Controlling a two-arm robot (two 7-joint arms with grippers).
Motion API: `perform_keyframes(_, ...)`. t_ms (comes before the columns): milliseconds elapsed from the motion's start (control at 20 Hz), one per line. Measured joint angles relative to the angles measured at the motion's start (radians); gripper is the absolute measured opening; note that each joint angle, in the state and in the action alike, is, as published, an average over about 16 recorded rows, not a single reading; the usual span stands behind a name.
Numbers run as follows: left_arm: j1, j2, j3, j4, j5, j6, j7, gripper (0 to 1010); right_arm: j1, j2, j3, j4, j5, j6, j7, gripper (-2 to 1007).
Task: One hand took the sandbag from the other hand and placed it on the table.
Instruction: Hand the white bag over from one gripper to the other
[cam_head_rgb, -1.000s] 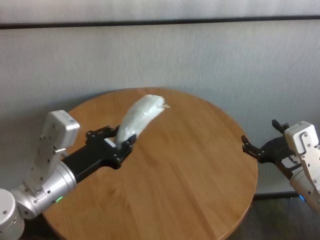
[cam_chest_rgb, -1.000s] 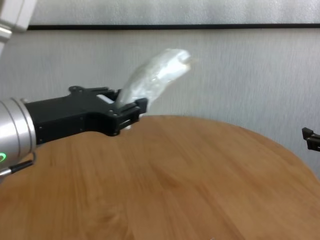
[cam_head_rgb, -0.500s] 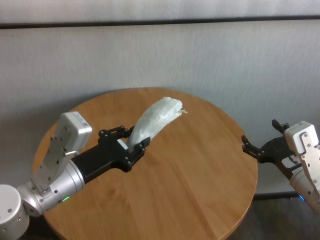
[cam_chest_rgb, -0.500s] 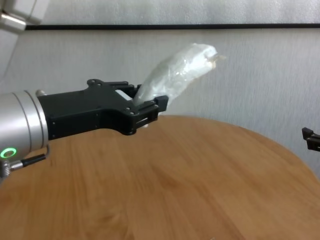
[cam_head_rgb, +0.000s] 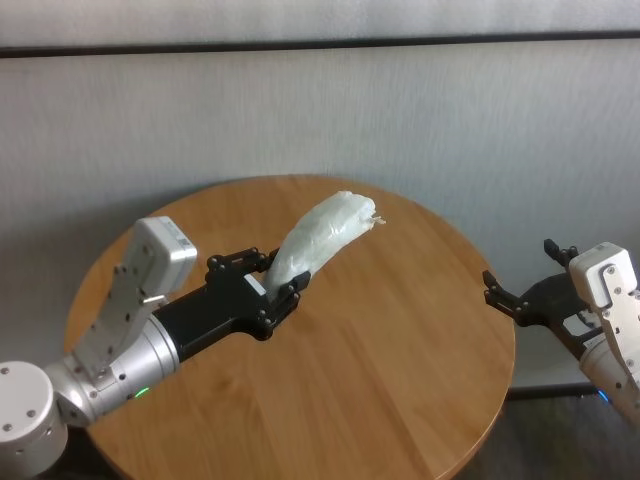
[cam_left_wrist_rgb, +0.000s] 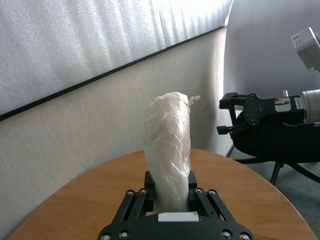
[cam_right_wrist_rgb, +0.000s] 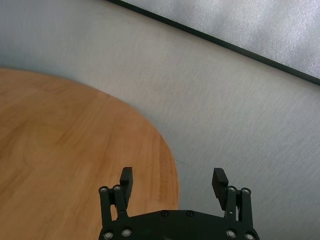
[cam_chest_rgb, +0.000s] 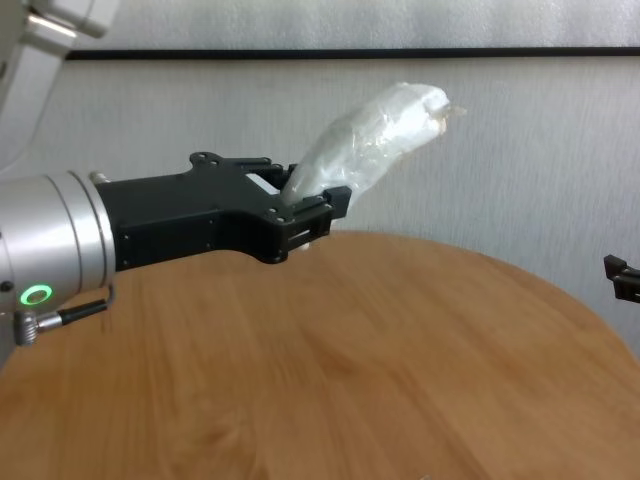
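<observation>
From the head view I count two arms and one sandbag (cam_head_rgb: 322, 236) over a single round table (cam_head_rgb: 400, 340), whose top is smooth light-brown wood grain. My left gripper (cam_head_rgb: 270, 288), black on a thick silver wrist with a green ring, reaches out above the left half of the table with its fingers clamped on the lower end of the sandbag, so the pouch stands clear of the wood and leans up and away toward the far wall. The sandbag is white, lumpy and crinkled, loaf-shaped, with a small tied tip at its raised end. The chest view shows what the head view does not: the gap between the left gripper (cam_chest_rgb: 305, 208) and the table top (cam_chest_rgb: 400, 380). The left wrist view looks straight along the sandbag (cam_left_wrist_rgb: 168, 145), held between the two black fingers (cam_left_wrist_rgb: 147, 182), and catches my right gripper (cam_left_wrist_rgb: 226, 116) farther off beyond the table rim. The right gripper (cam_head_rgb: 503, 296) hangs off the right edge of the table, well apart from the sandbag. The right wrist view shows its two fingers (cam_right_wrist_rgb: 127, 179) plainly: spread wide with nothing between them, above the table's curved edge (cam_right_wrist_rgb: 150, 150).
</observation>
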Motion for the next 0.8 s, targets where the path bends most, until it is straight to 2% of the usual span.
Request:
perform_keyframes(400, -0.006, -0.002, 0.005, -0.002, 0.006, 0.017, 0.013, 385, 0.000, 0.000, 0.000, 0.000, 0.000, 0.000, 0.000, 1001)
perform_keyframes(800, -0.005, -0.003, 0.004, -0.002, 0.007, 0.017, 0.012, 385, 0.000, 0.000, 0.000, 0.000, 0.000, 0.000, 0.000, 1001)
